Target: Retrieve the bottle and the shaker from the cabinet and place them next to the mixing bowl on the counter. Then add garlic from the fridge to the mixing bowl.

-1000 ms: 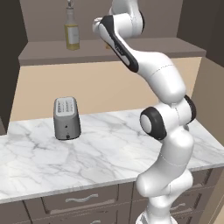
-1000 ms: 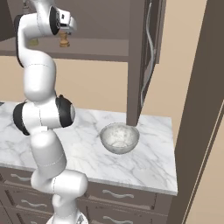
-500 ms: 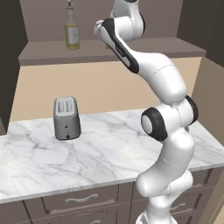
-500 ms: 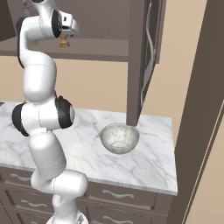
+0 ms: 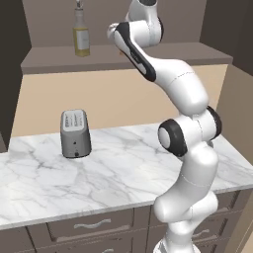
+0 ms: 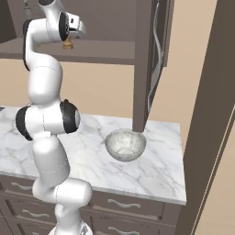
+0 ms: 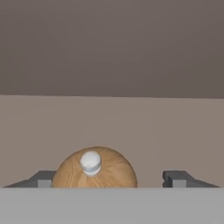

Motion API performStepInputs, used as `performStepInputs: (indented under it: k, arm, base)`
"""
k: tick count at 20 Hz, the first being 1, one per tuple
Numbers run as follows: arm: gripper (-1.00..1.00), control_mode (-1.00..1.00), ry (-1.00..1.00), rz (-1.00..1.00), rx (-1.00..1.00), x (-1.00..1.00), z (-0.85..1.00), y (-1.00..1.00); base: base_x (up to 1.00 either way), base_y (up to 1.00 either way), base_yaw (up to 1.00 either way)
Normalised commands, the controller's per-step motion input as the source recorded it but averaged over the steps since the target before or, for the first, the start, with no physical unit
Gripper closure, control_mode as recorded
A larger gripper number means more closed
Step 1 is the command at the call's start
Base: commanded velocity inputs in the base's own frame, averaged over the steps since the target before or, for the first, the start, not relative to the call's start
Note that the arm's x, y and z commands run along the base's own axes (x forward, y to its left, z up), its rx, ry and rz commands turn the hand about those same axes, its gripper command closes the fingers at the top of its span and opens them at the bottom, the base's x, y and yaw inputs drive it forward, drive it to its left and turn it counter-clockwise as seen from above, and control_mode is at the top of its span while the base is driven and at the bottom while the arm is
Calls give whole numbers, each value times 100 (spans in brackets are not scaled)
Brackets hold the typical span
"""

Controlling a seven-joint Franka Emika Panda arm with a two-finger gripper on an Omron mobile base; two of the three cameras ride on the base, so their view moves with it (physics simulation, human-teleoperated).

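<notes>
Looking along the hand view, the gripper (image 7: pixel 109 178) has its two dark finger tips spread wide, w/ the shaker (image 7: pixel 94 168) between them. Jaws are open, not clamped: left tip sits just beside the shaker's left edge, maybe touching, can't tell; right tip stands clearly apart from it, w/ a gap of shelf showing. So the shaker lies off-centre, toward the left tip. Its rounded brown wooden top faces the camera, small pale knob in the middle. Behind it runs the flat shelf of the cabinet (image 7: pixel 112 127), then the darker back wall above.

Right base view: arm is reaching up into the cabinet, hand at shelf level; a bit of the shaker's brown base (image 6: pixel 68 44) shows just under the hand, standing on the shelf. Mixing bowl (image 6: pixel 125 145) sits on the counter (image 6: pixel 156 172) near the cabinet's side panel, well below & to the right of the hand.

Left base view: bottle (image 5: pixel 81 35) stands upright on the same shelf, well apart from the hand, off to its left. Grey toaster (image 5: pixel 75 134) stands on the counter below, near the back wall. Brown drawer fronts (image 5: pixel 89 228) w/ silver handles run under the worktop.
</notes>
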Motion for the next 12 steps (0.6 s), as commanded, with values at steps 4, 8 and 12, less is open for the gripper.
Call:
performStepInputs:
  k: [4,8,12]
  arm:
    - [100,-100,0,0,0,3,0,0]
    - [100,-100,-2,0,0,-25,-7,1]
    - [100,-100,-20,3,0,-88,-30,8]
  base:
    - [0,0,0]
    - [0,0,0]
    - [0,0,0]
